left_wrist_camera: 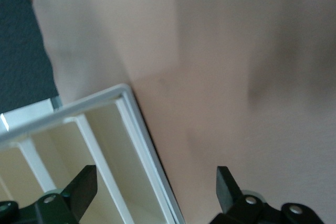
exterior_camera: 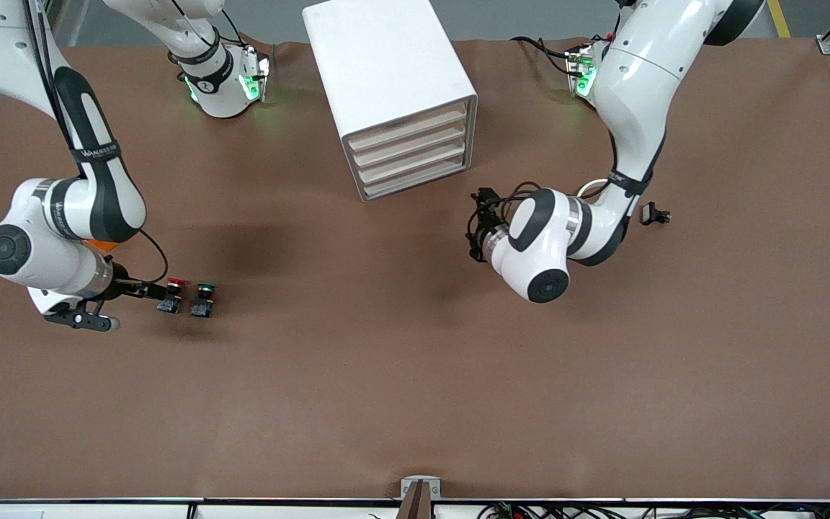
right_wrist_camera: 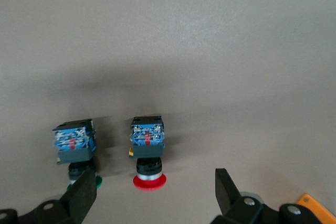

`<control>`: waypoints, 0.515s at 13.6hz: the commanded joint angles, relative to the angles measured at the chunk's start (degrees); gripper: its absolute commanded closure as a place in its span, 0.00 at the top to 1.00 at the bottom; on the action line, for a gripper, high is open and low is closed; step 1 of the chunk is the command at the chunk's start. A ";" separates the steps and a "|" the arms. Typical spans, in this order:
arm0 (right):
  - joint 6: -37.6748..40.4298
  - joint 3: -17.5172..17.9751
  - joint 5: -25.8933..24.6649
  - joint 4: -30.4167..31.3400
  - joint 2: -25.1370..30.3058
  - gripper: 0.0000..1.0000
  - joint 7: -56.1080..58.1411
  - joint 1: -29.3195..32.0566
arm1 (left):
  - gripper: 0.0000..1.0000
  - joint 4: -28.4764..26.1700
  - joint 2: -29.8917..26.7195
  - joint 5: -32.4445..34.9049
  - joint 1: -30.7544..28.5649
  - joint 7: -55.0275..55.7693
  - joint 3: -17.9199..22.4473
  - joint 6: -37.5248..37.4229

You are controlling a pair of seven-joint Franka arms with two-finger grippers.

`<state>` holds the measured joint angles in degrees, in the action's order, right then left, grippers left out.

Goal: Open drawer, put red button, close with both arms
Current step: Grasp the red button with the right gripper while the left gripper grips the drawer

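At right arm's end of table, right gripper (exterior_camera: pixel 147 290) spread wide, empty, beside red button (exterior_camera: pixel 171 295); green button (exterior_camera: pixel 203 299) next. Cabinet (exterior_camera: pixel 393 94) mid-table, drawer (exterior_camera: pixel 408 132) shut. Left gripper (exterior_camera: pixel 478 225) wide, empty, near cabinet front. Nothing done yet.

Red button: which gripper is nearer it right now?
Right. The right gripper is open right at the red button; the left gripper is open by the cabinet, well away from it.
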<state>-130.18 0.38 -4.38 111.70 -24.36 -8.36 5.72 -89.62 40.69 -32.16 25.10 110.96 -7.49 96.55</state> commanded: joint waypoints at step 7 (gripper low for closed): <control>-4.20 0.85 -0.63 -0.69 -5.70 1.00 -0.69 0.96 | 0.78 1.38 3.77 -17.22 2.49 11.55 0.28 -8.47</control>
<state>-133.96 0.41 -4.38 111.65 -29.23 -8.39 5.73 -89.59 42.68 -46.58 26.66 119.85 -7.36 90.02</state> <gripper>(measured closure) 0.000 0.097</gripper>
